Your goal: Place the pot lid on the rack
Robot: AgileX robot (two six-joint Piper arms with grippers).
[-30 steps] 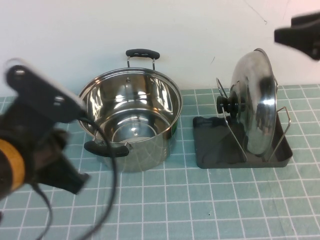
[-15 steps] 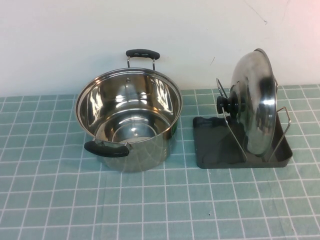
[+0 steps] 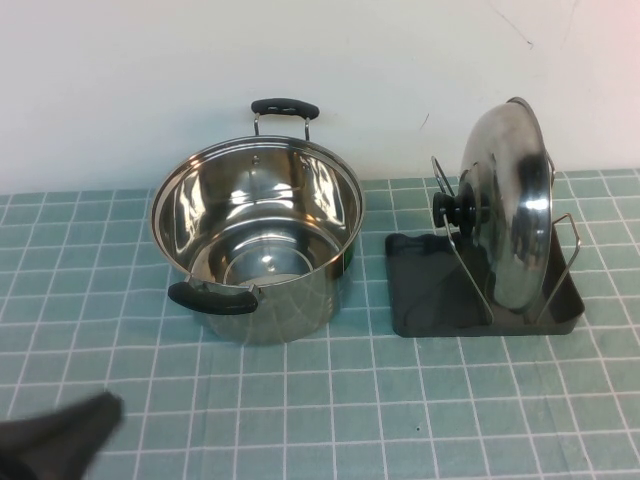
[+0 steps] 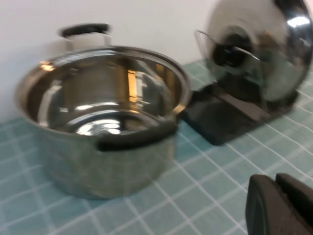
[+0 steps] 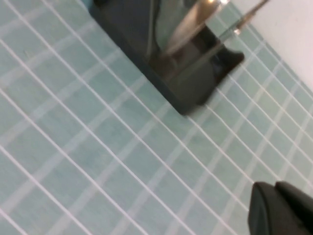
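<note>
The shiny steel pot lid (image 3: 510,210) stands on edge in the black rack (image 3: 430,290), leaning on its wire loops, with its black knob (image 3: 455,210) facing the pot. The lid (image 4: 274,54) and rack (image 4: 220,115) also show in the left wrist view. My left gripper (image 3: 60,440) is a dark blur at the table's front left, far from the rack; its fingers (image 4: 264,205) lie together, empty. My right gripper (image 5: 275,185) is shut and empty over the mat near the rack's corner (image 5: 181,83); it is out of the high view.
The deep steel pot (image 3: 258,235) with two black handles stands open left of the rack, also in the left wrist view (image 4: 102,112). A green gridded mat (image 3: 400,400) covers the table. A white wall runs behind.
One second ago the left arm filled the left side and the right gripper showed at top right. Both left the view; now the left gripper shows again at the bottom left corner.
</note>
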